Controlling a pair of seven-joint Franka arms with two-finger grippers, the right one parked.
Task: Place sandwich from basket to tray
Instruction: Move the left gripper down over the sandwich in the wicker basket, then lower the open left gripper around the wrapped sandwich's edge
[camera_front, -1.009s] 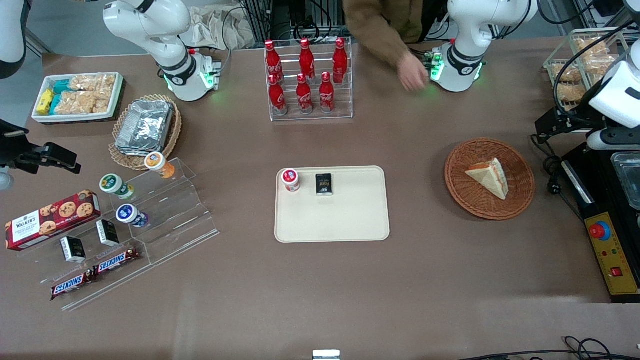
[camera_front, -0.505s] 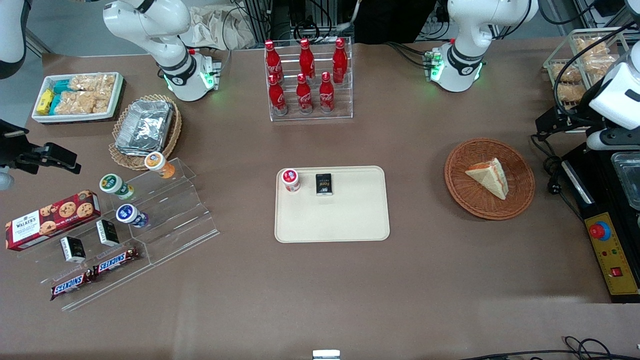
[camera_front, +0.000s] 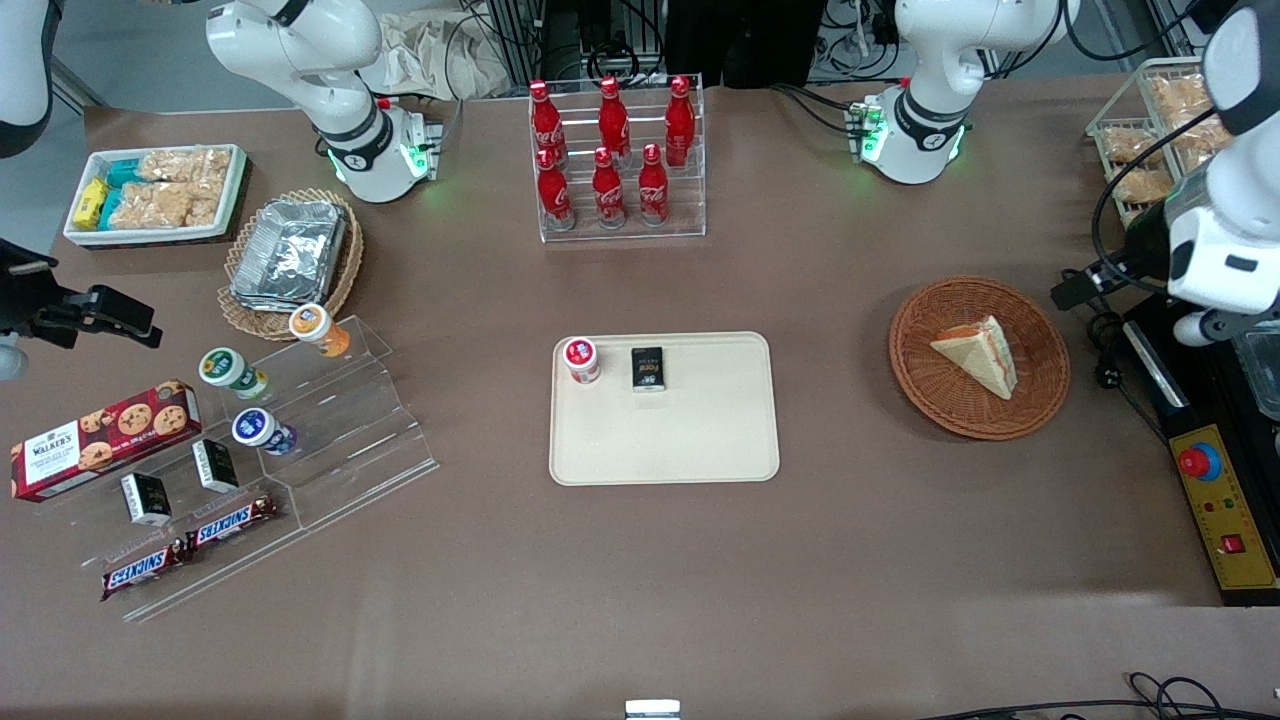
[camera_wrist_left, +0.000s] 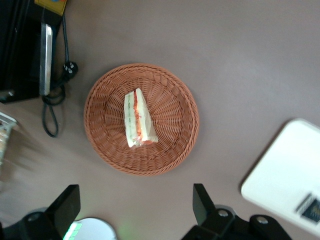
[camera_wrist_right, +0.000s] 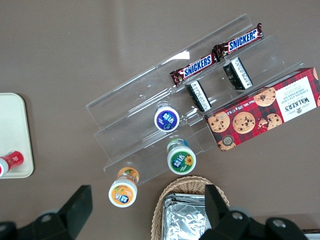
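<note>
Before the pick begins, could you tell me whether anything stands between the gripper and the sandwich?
Nothing visible does. The gripper is open, high above the basket, and the sandwich lies uncovered in it.

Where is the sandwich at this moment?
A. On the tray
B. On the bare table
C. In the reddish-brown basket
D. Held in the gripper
C: the sandwich lies in the basket, while the open gripper hovers above it, holding nothing, and the tray has no sandwich.

Snack display seen from the parked arm's wrist

A clear stepped stand (camera_wrist_right: 165, 107) carries two Snickers bars (camera_wrist_right: 217, 55), small dark packets (camera_wrist_right: 199, 96), and lidded cups (camera_wrist_right: 167, 119); a Walkers cookie box (camera_wrist_right: 267, 107) lies on its back tier, near a foil-filled tan basket (camera_wrist_right: 187, 212) and the tray (camera_wrist_right: 15, 135).
</note>
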